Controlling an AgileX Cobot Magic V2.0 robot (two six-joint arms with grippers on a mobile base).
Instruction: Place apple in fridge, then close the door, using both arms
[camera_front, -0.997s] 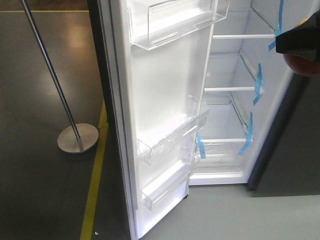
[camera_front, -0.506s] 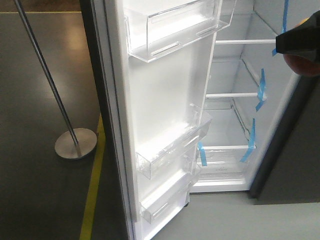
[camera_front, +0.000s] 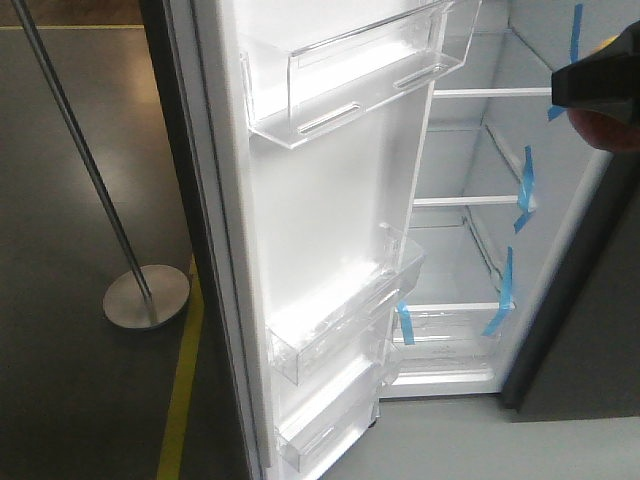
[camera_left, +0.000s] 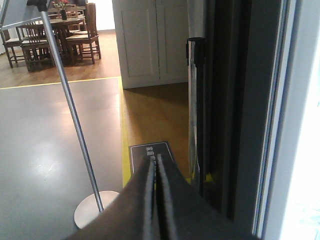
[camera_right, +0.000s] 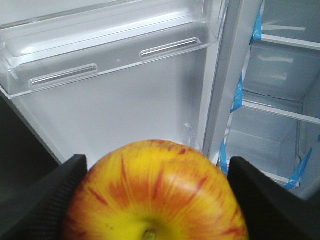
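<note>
The left wrist camera is showing the room beyond the door (camera_left: 240, 100): a dining table (camera_left: 52, 22) with wooden chairs at the far left, a slanting metal pole (camera_left: 70, 110) rising from a round base (camera_left: 90, 212), white cabinets (camera_left: 150, 42) along the far wall, and a dark floor sign (camera_left: 149, 150). The left gripper (camera_left: 156, 180) is pointing past the door's dark outer edge, its jaws pressed flat together with nothing between them.

The front camera is taking in a yellow floor line (camera_front: 182, 380) running just beside the open door. The door's white inner face, with its clear bins (camera_front: 345, 80), is standing across the left part of the fridge (camera_front: 465, 250) opening. Blue tape strips (camera_front: 524, 188) are hanging along the fridge's right wall.

Only the right wrist camera is showing the apple (camera_right: 155, 200) clearly. The right gripper (camera_right: 156, 162) is holding it, jaws clamped on both sides, near the top door bin and outside the fridge. Its skin is looking glossy, yellow-orange with red streaks.
</note>
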